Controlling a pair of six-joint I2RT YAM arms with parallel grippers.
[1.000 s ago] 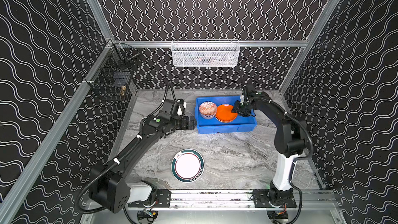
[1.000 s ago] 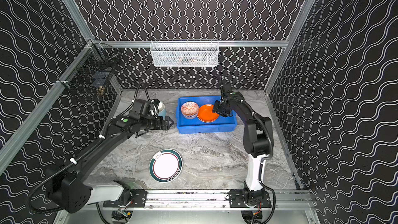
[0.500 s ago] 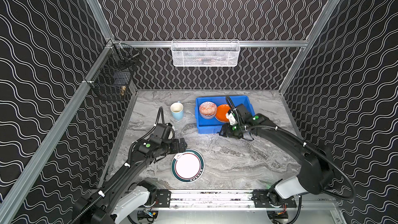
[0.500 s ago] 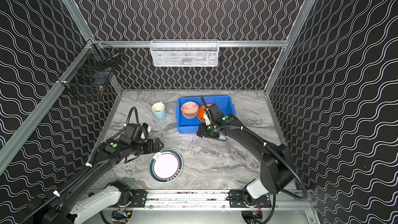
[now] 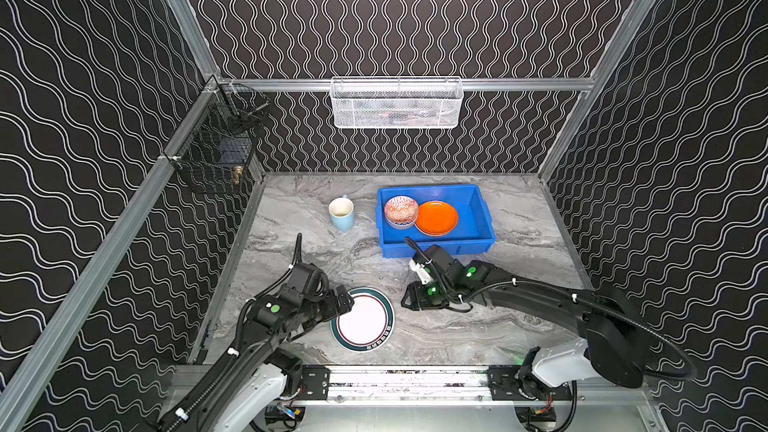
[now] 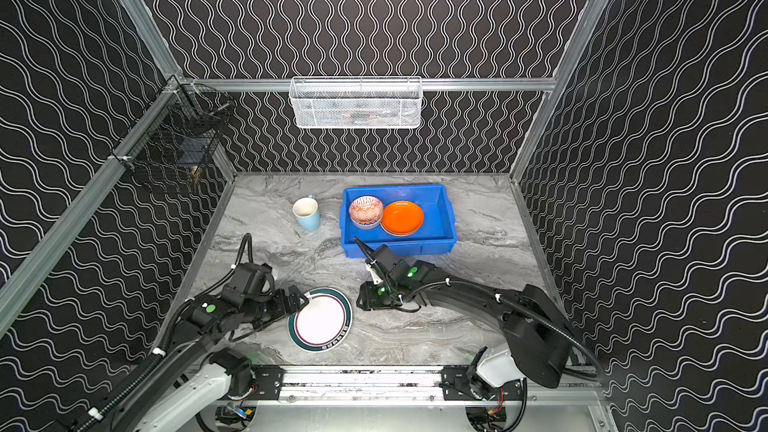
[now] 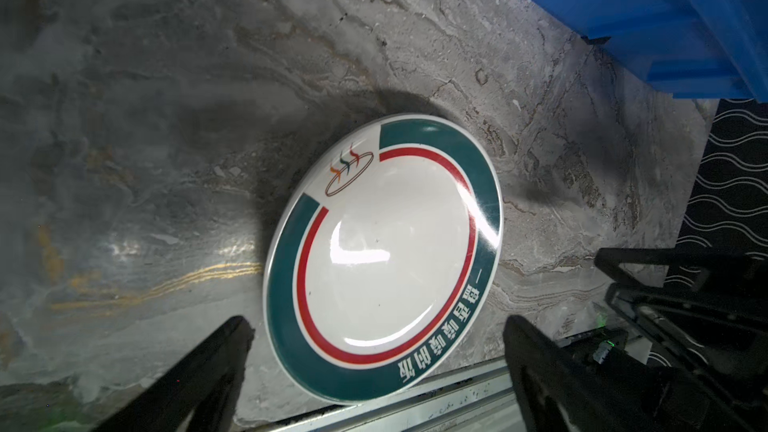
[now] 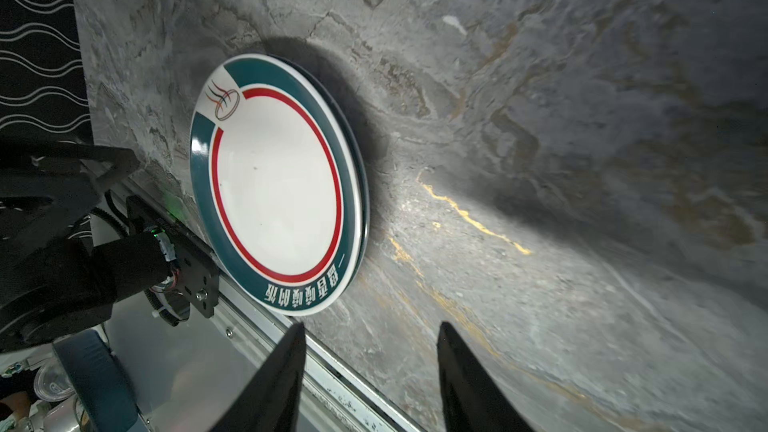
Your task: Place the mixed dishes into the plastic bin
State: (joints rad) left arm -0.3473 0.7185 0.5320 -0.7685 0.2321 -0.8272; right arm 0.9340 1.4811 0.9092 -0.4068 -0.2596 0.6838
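Count: two stacked green-rimmed white round plates (image 5: 363, 320); one pale-blue mug (image 5: 341, 214); one patterned bowl (image 5: 401, 210), one orange plate (image 5: 437, 218) inside blue plastic bin (image 5: 436, 249). Left gripper (image 7: 376, 322), right gripper (image 8: 371, 326): jaws apart, empty. Mug appears in both top views only.

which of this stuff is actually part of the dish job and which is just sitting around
Part of the job:
blue bin
patterned bowl and orange plate, both in the bin
pale blue mug and green-rimmed white plates, all on the table

Just sitting around:
white mesh basket
black wire basket
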